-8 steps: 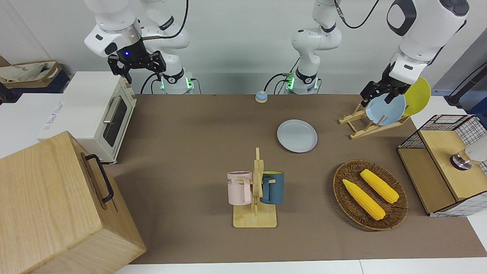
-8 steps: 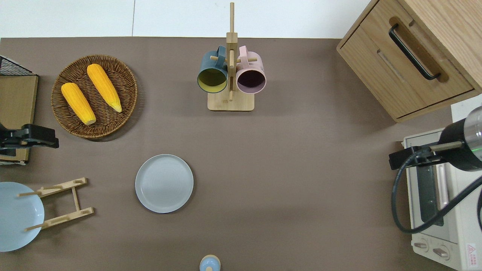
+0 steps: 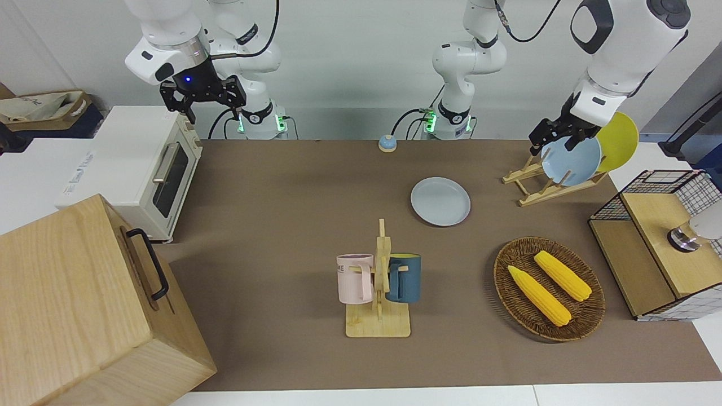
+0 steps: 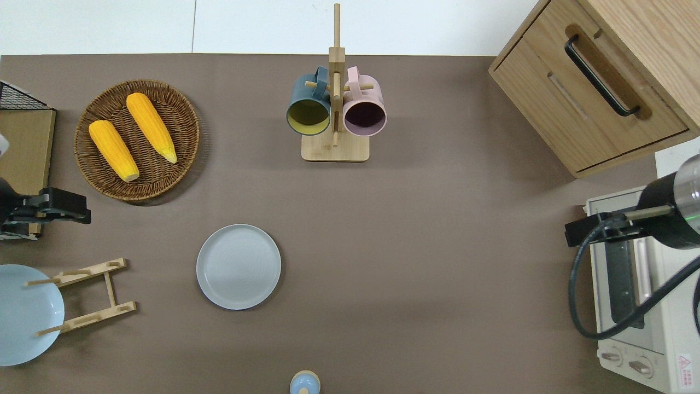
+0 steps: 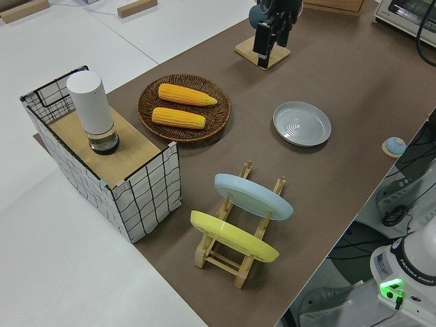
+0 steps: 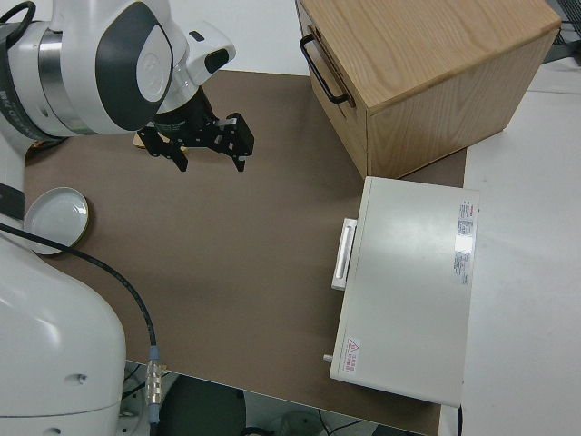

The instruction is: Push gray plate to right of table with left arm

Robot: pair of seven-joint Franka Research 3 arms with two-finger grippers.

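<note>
The table [image 4: 437, 246], brown-covered with white edges, carries the gray plate [image 4: 238, 266], a wicker basket [image 4: 136, 139], a mug stand [image 4: 334, 148], a wooden plate rack [image 4: 90, 295], a wooden cabinet [image 4: 596, 82], a toaster oven [image 4: 640, 306], a wire-sided shelf [image 3: 657, 248] and a small bell [image 3: 387, 143]. The left end effector [image 4: 65, 207] hangs above bare table between basket and rack.

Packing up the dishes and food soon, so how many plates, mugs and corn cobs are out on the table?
Plates: 3, gray, blue, yellow
Mugs: 2, dark blue, pink
Corn cobs: 2
Total: 7
</note>
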